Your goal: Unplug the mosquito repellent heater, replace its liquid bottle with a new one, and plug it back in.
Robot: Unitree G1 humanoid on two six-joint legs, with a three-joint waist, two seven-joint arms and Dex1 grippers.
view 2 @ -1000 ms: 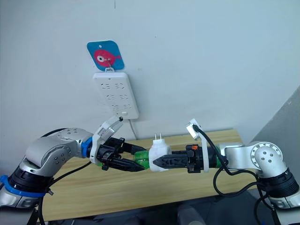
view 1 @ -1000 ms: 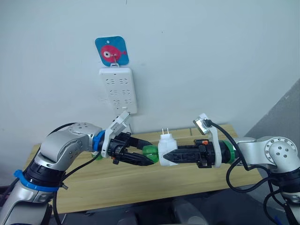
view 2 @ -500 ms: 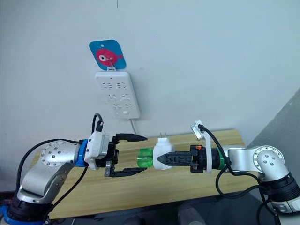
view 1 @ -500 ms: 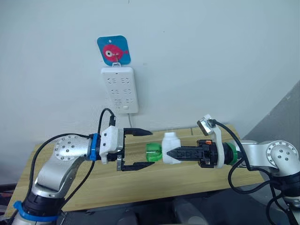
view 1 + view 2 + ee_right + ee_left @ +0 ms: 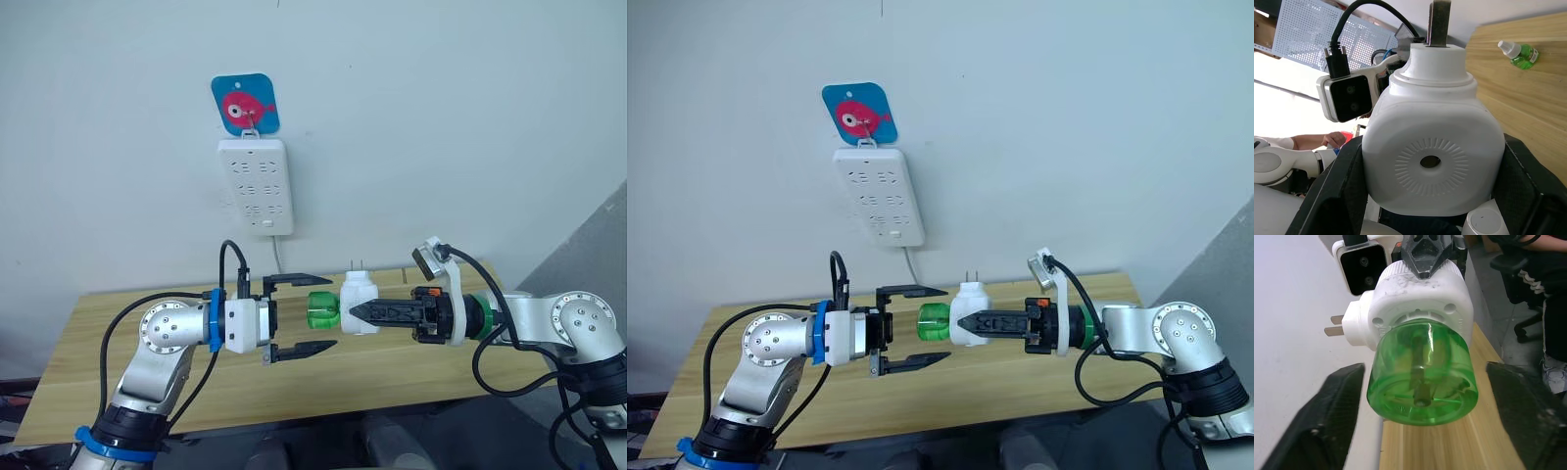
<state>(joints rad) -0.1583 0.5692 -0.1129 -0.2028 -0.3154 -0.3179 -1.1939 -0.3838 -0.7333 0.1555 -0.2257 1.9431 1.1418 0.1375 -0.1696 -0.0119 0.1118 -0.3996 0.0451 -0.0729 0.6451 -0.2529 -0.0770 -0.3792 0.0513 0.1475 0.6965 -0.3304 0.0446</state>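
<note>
- Left eye view shows the mosquito repellent heater (image 5: 359, 303) held in the air above the wooden worktop (image 5: 411, 377), in front of the wall and below the power strip (image 5: 255, 186).
- It is a small rounded white plastic body with two metal prongs (image 5: 354, 266) pointing up; in the right wrist view its face carries a round vent (image 5: 1431, 160) ringed by fine radial slots.
- A clear green liquid bottle (image 5: 321, 309) sticks out of the heater's base sideways, toward the left arm; the left wrist view shows its round bottom (image 5: 1422, 392) and a wick rod inside.
- The right hand (image 5: 364, 313) pinches the heater's white body between its two black fingers.
- The left hand (image 5: 312, 313) is spread wide, one finger above and one below the bottle's end, touching neither.
- The power strip hangs from a hook on a blue card with a pink fish (image 5: 246, 104).
- A second small green bottle (image 5: 1518, 51) with a white cap lies on the worktop in the right wrist view.
</note>
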